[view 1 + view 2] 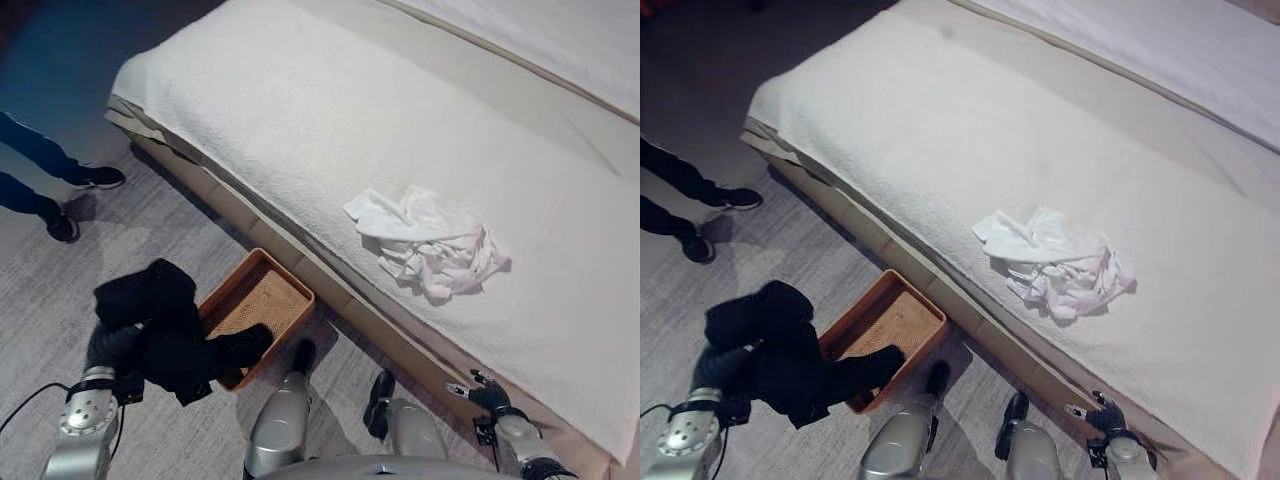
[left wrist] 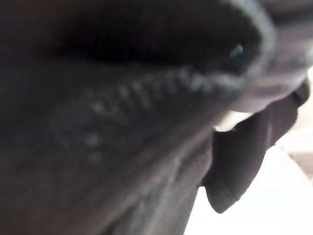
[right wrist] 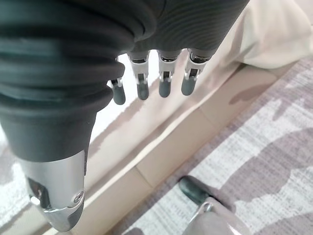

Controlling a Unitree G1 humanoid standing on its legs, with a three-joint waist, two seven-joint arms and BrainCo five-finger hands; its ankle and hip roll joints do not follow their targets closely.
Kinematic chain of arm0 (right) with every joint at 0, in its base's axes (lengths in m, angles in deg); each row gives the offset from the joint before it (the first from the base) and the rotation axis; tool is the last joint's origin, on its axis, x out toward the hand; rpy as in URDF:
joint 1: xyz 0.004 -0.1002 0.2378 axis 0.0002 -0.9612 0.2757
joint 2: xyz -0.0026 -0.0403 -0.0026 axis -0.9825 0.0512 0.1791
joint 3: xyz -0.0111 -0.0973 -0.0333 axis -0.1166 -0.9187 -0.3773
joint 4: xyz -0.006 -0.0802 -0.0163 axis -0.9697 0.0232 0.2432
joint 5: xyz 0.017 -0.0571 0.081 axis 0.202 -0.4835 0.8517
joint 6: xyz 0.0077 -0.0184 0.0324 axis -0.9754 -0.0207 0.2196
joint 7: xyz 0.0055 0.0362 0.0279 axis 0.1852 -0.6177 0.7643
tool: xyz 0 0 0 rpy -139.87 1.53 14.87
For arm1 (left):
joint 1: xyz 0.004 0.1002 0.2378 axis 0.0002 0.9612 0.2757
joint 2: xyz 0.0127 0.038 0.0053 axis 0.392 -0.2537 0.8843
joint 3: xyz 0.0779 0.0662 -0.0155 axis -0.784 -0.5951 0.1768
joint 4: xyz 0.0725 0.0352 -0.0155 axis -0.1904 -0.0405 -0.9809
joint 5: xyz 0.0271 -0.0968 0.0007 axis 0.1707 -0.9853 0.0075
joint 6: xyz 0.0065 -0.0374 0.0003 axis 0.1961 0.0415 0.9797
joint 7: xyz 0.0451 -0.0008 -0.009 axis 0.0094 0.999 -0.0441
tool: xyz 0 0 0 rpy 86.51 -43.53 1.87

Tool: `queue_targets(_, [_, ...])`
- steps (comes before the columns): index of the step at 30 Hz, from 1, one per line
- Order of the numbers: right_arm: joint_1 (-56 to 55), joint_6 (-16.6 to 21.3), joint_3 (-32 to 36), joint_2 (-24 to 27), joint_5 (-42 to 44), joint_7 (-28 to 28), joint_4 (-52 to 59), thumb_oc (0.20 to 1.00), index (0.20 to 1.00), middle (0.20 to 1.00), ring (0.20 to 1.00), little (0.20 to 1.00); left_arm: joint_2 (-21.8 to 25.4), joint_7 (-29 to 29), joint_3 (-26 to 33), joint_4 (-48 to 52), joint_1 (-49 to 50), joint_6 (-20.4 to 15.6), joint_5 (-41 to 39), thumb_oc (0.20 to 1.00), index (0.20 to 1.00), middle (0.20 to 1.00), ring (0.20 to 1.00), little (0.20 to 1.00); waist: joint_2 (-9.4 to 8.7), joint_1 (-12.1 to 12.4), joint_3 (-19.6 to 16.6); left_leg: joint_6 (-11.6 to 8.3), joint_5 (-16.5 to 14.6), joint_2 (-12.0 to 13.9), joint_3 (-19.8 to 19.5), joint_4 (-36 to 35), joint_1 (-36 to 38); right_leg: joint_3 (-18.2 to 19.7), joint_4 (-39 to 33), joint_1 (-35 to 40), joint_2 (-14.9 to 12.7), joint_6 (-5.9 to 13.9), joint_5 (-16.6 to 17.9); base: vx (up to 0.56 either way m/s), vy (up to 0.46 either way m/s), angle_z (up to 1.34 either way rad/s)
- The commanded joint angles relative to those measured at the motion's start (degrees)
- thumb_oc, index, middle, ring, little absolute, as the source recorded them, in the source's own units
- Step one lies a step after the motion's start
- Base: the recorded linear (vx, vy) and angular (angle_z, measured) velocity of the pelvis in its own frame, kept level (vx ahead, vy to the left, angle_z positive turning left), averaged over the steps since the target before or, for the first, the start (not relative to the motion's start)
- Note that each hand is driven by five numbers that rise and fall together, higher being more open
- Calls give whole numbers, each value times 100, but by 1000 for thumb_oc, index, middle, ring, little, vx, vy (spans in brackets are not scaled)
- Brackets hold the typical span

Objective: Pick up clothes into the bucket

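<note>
A black garment (image 1: 165, 330) is bunched over my left hand (image 1: 108, 346) above the floor, and one end trails into the near corner of the brown woven basket (image 1: 268, 290). In the left wrist view the same dark cloth (image 2: 122, 122) hangs right against the camera. The basket sits on the carpet against the bed's side. A crumpled pile of white clothes (image 1: 430, 240) lies on the bed's white cover. My right hand (image 1: 488, 395) hangs low by the bed's edge, well below the white pile, with straight fingers (image 3: 164, 85) and nothing in it.
The bed (image 1: 300, 110) runs across the upper right, its wooden base (image 3: 161, 147) close to my right hand. A person's legs and dark shoes (image 1: 60, 185) stand on the carpet at the far left. Grey patterned carpet (image 1: 170, 230) lies between them and the basket.
</note>
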Motion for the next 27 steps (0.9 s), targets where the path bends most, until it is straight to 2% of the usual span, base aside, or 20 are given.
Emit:
queue_targets(1, [195,150,-359,272,-41,241,291,1000,1000,1000,1000,1000,168,-646,91,-391,-592,-103,530,200,200,200,200,200,-189,-339,220,153,-621,-85,131,848,-227,427,-200,64,-127,177,344,-54,64,-24])
queue_targets(4, [268,163,-375,287,-16,314,363,1000,1000,1000,1000,1000,142,-867,-76,-701,-855,-60,655,200,200,200,200,200,-204,-396,351,186,-676,-89,186,1028,-421,515,12,-165,-152,167,297,-60,56,-26])
queue_targets(5, [368,194,-402,325,21,413,468,1000,1000,1000,1000,1000,123,-1078,-220,-1000,-1161,-23,692,200,200,200,200,200,-225,-479,525,219,-717,-104,240,1246,-665,623,218,-418,-179,143,259,-65,34,-22])
queue_targets(6, [372,193,-398,325,21,414,468,1000,1000,1000,1000,1000,122,-1082,-226,-1010,-1174,-26,692,200,200,200,200,200,-224,-472,519,220,-724,-105,245,1264,-687,630,235,-443,-181,143,253,-108,63,-20])
queue_targets(10, [622,271,-496,380,139,612,691,1000,1000,1000,1000,1000,74,-1534,-551,-1711,-1929,44,653,200,200,200,200,200,-291,-638,960,267,-860,-164,367,1855,-1301,797,729,-1061,-215,91,170,-76,46,-16])
queue_targets(16, [848,335,-608,416,297,876,911,1000,1000,1000,1000,1000,229,-1989,-755,-2059,-2453,149,672,200,200,200,200,200,-392,-798,967,277,-870,-153,461,2183,-2256,957,932,-2028,-180,89,219,-38,32,-9])
queue_targets(23, [1066,388,-759,403,407,1078,937,1000,1000,1000,1000,1000,409,-2330,-794,-2366,-2753,279,651,200,200,200,200,200,-464,-858,967,284,-919,-114,557,2414,-2808,1046,1025,-2596,-140,114,263,6,23,-10])
queue_targets(24, [1143,399,-802,398,455,1121,947,1000,1000,1000,1000,1000,434,-2370,-814,-2572,-2832,321,620,291,291,291,291,291,-482,-877,967,296,-930,-102,576,2468,-2940,1076,1043,-2736,-120,120,275,6,16,-6])
queue_targets(25, [1145,399,-801,398,456,1121,946,1000,1000,1000,1000,1000,434,-2370,-815,-2574,-2835,319,620,435,435,435,435,435,-482,-876,967,296,-931,-102,577,2470,-2943,1078,1046,-2740,-120,120,275,12,22,-5])
queue_targets(26, [1168,398,-816,398,465,1144,984,1000,1000,1000,1000,1000,436,-2383,-812,-2683,-2837,387,639,846,846,846,846,846,-498,-889,967,300,-944,-90,591,2496,-3000,1102,1060,-2812,-108,126,280,22,10,-5])
queue_targets(27, [1217,401,-826,405,488,1176,1056,1000,1000,1000,1000,1000,438,-2355,-868,-2777,-2905,433,637,1000,1000,1000,1000,1000,-509,-905,967,306,-953,-80,602,2535,-3078,1100,1085,-2903,-105,129,285,22,11,-4])
